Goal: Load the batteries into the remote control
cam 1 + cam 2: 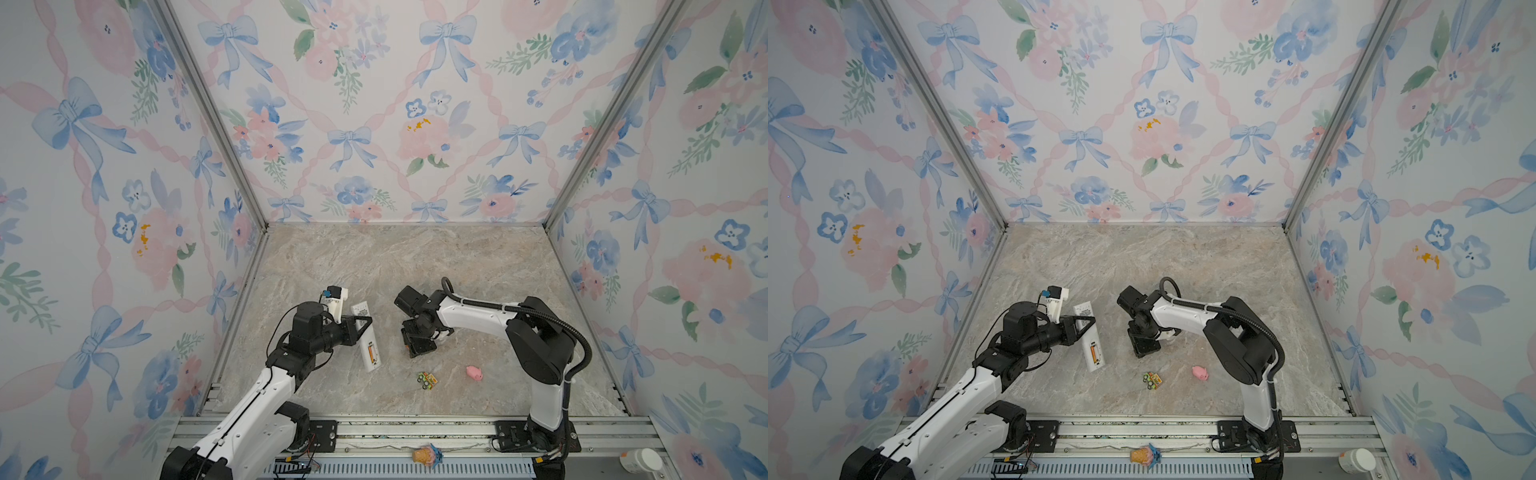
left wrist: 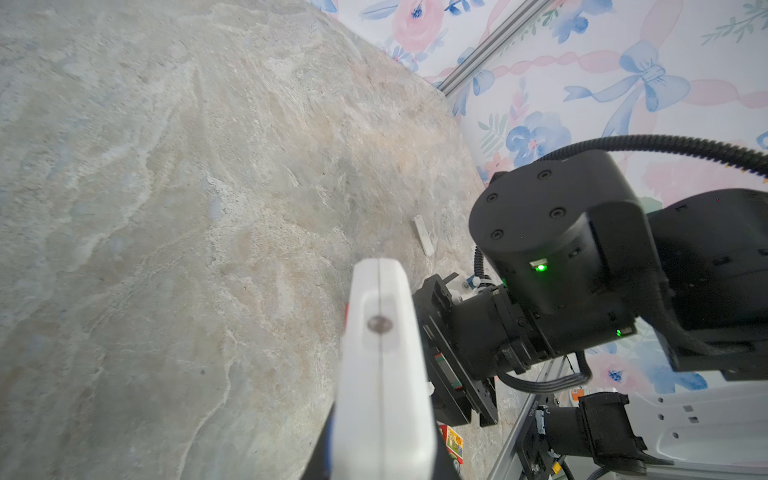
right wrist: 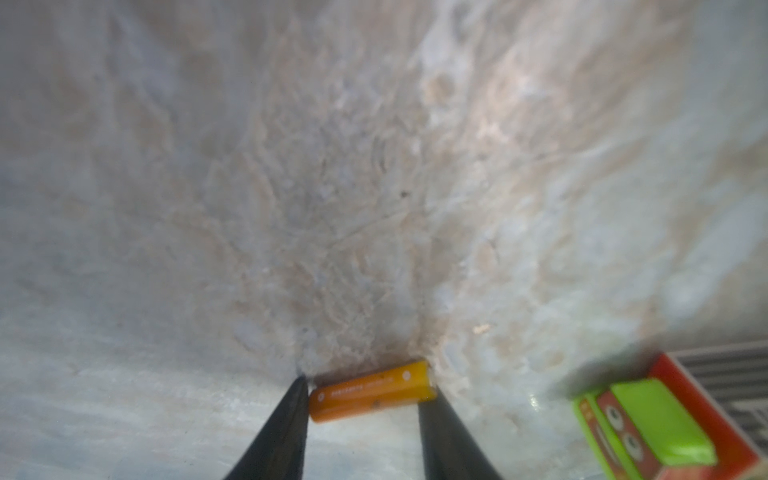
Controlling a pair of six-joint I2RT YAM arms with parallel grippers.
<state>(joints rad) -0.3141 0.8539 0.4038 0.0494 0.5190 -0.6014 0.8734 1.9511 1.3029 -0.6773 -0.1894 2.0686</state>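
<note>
We see the left hand (image 1: 365, 321) clamped shut on the far half of the remote control (image 1: 367, 345). Its open compartment faces up, with the first battery (image 1: 372, 354) lying inside. To the right of it in both top views, the right hand (image 3: 366, 390) points down at the worktop (image 1: 415, 266), its two fingers closing on the ends of the second battery (image 3: 374, 392), low at the stone surface. A green and red toy (image 3: 648, 428) sits near that hand, and a pink pig (image 1: 474, 372) lies farther right.

Blurred green toy (image 3: 656, 424), remote control (image 2: 382, 395) cut off at edge, battery (image 3: 370, 392) lettering unreadable
</note>
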